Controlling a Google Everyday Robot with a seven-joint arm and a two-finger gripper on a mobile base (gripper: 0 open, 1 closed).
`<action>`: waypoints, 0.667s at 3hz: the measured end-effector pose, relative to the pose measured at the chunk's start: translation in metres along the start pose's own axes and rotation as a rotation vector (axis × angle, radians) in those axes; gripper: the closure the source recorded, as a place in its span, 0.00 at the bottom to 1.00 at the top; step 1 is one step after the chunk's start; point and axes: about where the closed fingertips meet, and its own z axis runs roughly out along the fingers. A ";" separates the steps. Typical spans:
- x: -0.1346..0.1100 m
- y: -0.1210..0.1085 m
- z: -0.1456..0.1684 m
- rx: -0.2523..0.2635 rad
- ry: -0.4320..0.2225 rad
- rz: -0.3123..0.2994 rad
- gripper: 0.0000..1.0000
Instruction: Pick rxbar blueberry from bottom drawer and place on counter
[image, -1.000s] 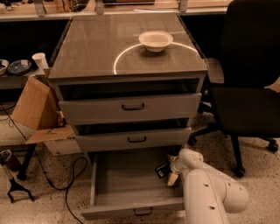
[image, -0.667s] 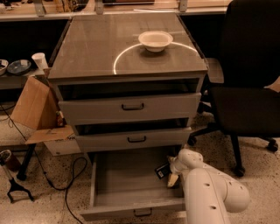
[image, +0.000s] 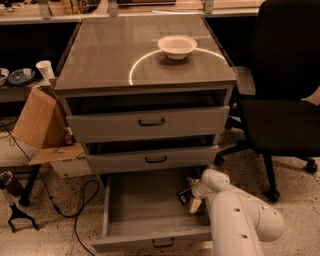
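I have the gripper low at the right end of the bottom drawer, the rxbar blueberry touching or just beside it toward the drawer's middle, apparently lying askew, and the claw is open.

High view, end effector in bottom drawer
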 end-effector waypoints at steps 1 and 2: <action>-0.007 -0.003 0.001 -0.005 -0.003 -0.014 0.00; -0.013 -0.007 0.005 -0.024 0.002 -0.034 0.00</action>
